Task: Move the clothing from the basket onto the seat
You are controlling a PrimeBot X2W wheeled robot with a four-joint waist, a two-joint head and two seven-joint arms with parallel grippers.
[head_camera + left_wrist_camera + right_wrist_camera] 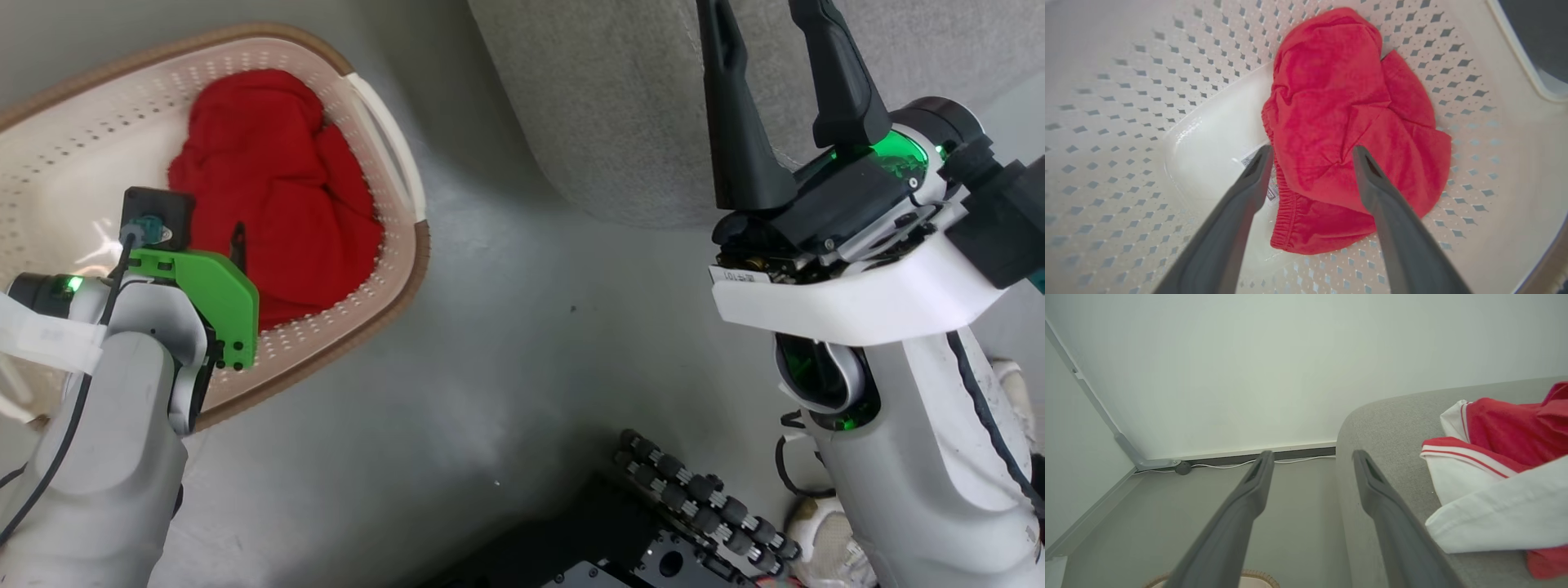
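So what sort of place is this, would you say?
Probably a living room at home, or a mock-up of one: a grey upholstered seat, a laundry basket holding red clothing on a bare floor, and a plain wall with a skirting board.

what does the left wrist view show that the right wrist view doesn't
Left wrist view: the perforated inside of the basket, a crumpled red garment in it, a label on its floor, the open left gripper over it. Right wrist view: the seat with a red-and-white garment on it, a wall, a cable, the open right gripper. Both: red fabric and the basket, just its rim in the right wrist view.
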